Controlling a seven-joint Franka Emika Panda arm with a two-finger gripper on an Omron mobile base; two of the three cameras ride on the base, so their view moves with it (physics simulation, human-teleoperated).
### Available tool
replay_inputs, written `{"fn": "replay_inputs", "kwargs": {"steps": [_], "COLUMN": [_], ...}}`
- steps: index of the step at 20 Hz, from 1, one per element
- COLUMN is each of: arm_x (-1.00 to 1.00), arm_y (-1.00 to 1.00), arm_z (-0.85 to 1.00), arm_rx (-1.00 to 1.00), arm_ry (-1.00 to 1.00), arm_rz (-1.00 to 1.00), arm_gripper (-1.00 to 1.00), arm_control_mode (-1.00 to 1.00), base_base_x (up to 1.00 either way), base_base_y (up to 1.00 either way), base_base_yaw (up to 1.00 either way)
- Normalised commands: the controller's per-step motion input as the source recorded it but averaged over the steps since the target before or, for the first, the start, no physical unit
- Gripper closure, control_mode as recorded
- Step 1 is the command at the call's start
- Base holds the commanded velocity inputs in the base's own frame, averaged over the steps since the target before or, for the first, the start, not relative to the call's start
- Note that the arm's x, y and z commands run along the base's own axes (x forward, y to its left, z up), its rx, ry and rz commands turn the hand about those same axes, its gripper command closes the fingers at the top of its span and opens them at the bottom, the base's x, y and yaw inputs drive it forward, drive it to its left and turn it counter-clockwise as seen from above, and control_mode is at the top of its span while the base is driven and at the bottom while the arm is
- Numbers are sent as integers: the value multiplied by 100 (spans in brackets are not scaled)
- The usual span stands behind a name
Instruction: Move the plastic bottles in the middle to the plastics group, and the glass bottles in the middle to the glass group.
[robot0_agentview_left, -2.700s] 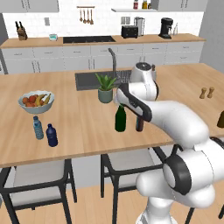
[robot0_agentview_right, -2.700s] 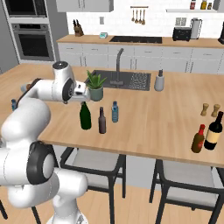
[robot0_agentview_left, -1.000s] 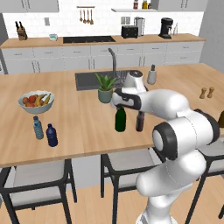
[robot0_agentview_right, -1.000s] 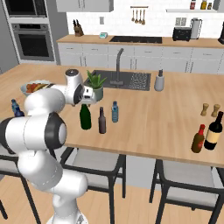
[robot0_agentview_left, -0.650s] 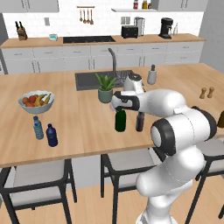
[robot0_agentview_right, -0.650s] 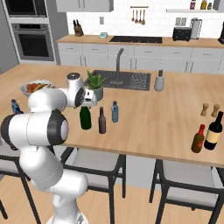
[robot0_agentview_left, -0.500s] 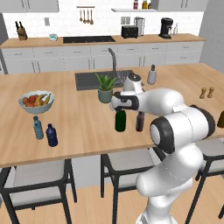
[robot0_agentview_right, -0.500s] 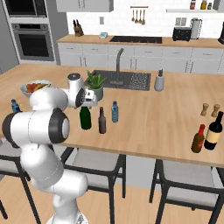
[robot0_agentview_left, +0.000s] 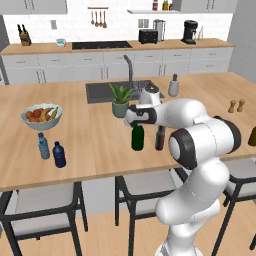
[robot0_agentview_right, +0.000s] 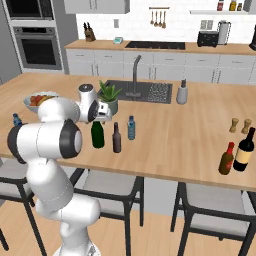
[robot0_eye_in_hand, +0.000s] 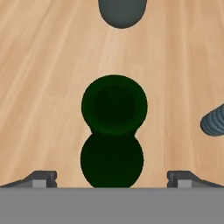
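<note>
Pincer (robot0_eye_in_hand: 112, 177): spread wide, empty, directly above green bottle (robot0_eye_in_hand: 113, 131).
Risk: neck possibly off-centre; bottle toppled by one descending tip.

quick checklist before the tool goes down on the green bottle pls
1. Tool open: ok, both tips stand wide apart in the hand view.
2. Tool lined up over the green wine bottle: ok, its mouth sits between the tips in the hand view.
3. Bottle upright: ok, it stands on the wooden counter.
4. Tips already around the neck: cannot tell, depth is unclear looking straight down.
5. Room beside it: the brown bottle stands close by, apart from the green one; the small blue-capped bottle stands just beyond it. Watch the tips.
6. Glass group reachable: cannot tell, it stands far off at the counter's other end.
</note>
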Motion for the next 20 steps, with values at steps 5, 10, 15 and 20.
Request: {"fn": "replay_inputs", "kwargs": {"steps": [5,10,15,20], "arm_x": [4,0,8,12], "arm_y": [5,1,0,0], "arm_z": [-17,-8,-6,-16], "arm_rx": [0,0,0,0], "arm_ry": [0,0,0,0], "arm_rz": [0,0,0,0], "arm_gripper": [-100,-100,-100,-100], "arm_control_mode": [-100,-100,-100,-100], "base_base_x": [0,0,0,0], "base_base_y": [0,0,0,0], "base_base_yaw": [0,0,0,0]}}
